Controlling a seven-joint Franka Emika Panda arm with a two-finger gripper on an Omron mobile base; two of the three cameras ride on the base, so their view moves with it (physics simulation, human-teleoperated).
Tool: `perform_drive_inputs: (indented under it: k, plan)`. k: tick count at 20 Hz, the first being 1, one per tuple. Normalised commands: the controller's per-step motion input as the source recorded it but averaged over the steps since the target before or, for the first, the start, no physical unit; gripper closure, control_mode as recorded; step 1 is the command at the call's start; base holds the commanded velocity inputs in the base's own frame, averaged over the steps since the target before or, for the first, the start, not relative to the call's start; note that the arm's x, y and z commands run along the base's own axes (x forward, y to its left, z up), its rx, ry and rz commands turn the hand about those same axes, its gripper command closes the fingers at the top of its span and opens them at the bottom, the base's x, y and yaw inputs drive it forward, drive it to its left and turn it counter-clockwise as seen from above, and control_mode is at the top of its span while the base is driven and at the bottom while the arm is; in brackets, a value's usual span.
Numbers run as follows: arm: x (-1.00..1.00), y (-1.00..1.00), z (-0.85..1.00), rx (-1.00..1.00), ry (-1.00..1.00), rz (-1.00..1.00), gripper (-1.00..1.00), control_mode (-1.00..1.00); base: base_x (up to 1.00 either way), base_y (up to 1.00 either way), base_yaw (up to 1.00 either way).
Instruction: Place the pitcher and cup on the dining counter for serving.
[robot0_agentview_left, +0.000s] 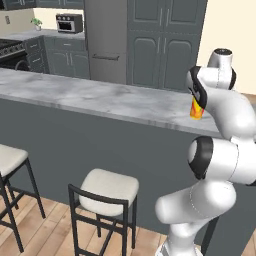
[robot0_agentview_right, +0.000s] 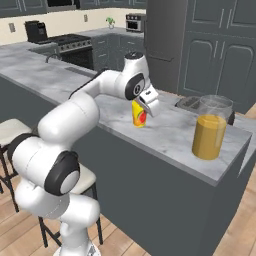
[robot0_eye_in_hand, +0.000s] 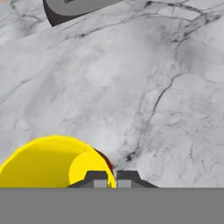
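The cup (robot0_agentview_right: 138, 114) is seen upright on the desk (robot0_agentview_right: 170, 135), well apart from the pitcher (robot0_agentview_right: 211, 129), which stands nearer the desk's end. The gripper (robot0_eye_in_hand: 112, 178) is closed on the cup's rim, its fingertips (robot0_eye_in_hand: 96, 179) pressed together at the cup's far edge. A stool (robot0_agentview_left: 107, 192) is seen below the desk.

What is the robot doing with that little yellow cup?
The white robot arm is reaching over the dining counter with its gripper shut on the rim of the yellow cup. The cup is upright, at or just above the marble top; I cannot tell if it is touching. The pitcher of orange drink already stands on the same counter, further along and apart from the cup.
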Motion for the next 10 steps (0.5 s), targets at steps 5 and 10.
perform_drive_inputs:
  k: [5,10]
  plan:
    - [-0.07,0.01,0.12,0.00,-0.02,0.00,-1.00,-1.00,0.00,0.00,0.00]
    - [-0.22,0.10,0.57,-0.02,-0.11,-0.01,-1.00,-1.00,0.00,0.00,0.00]
